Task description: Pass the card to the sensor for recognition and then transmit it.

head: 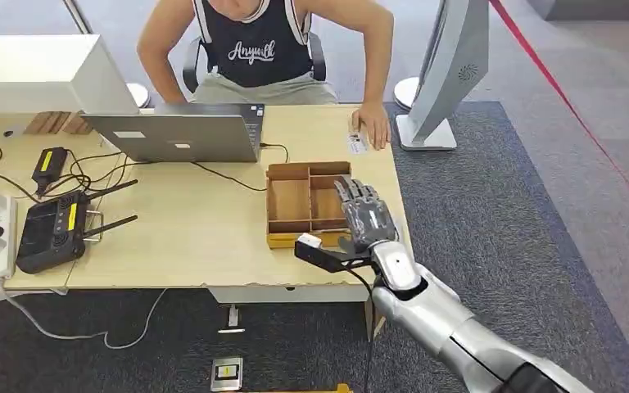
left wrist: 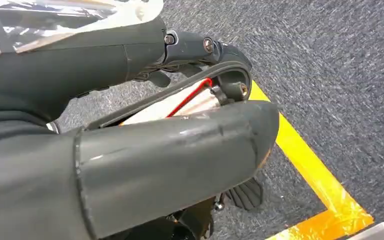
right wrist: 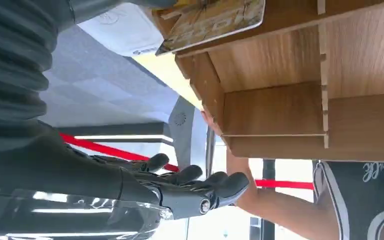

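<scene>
One right hand (head: 366, 219) hovering open, fingers extended, holding nothing, over one wooden compartment tray (head: 288, 199), one card (right wrist: 211, 20) lying inside, light wooden bench (head: 188, 237), grey carpet (head: 491, 221).

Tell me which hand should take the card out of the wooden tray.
Right. The right hand hovers open over the wooden tray, whose compartment holds the card. The left hand hangs over the carpet by a yellow floor line.

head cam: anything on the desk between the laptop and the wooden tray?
Only a black cable crossing bare desktop between the laptop and the wooden tray, per the head view.
</scene>
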